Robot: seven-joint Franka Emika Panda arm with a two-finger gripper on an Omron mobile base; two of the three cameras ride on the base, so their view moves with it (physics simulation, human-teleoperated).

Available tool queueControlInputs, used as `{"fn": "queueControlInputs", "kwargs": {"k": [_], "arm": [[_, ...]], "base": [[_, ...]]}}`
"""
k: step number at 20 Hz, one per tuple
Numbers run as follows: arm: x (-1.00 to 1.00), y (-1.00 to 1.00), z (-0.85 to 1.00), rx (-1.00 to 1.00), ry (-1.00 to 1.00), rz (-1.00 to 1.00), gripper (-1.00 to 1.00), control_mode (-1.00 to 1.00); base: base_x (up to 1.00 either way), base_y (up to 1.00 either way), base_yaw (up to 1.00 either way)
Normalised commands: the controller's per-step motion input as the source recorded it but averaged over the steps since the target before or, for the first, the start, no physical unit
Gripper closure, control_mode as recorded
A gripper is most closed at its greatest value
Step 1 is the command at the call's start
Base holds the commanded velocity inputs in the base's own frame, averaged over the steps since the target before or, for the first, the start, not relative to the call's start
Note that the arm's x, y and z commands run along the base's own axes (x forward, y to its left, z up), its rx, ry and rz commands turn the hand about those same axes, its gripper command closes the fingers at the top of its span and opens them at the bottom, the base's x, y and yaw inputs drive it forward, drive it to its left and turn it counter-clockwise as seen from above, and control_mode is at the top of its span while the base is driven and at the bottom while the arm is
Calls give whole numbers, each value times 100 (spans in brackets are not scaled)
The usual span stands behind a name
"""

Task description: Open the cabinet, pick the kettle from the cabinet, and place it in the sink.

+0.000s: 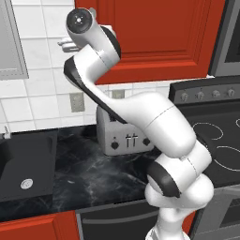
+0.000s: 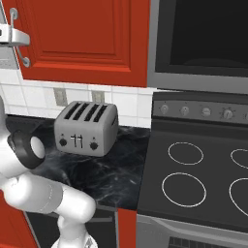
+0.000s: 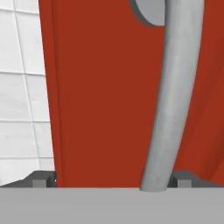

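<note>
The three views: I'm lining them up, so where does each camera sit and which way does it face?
Left base view: behind the arm's left, looking over the sink, toaster and cabinet; the arm rises at right.
Right base view: behind its right, facing toaster, stove and cabinet; arm at lower left.
Hand view: on the hand, close against the cabinet's handle.
Both base views share toaster and cabinet.

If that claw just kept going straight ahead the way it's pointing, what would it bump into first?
Probably the silver bar handle, which runs up between the claw's fingertips, with the red cabinet door right behind it. How near it is, the pictures do not settle.
</note>
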Motion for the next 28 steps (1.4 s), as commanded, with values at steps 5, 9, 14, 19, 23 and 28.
{"fn": "queueControlInputs", "kwargs": {"k": [5, 9, 14, 19, 23, 28], "arm": [[53, 0, -2, 0, 0, 0, -100, -100], [50, 0, -8, 0, 0, 0, -100, -100], [43, -1, -15, 0, 0, 0, 100, -100], [31, 0, -19, 0, 0, 0, 100, -100], [22, 0, -16, 0, 0, 0, 100, -100], [2, -1, -15, 0, 0, 1, 100, -100]], "base": [[0, 0, 0], [0, 0, 0], [0, 0, 0], [0, 0, 0], [0, 0, 0], [0, 0, 0]]}}
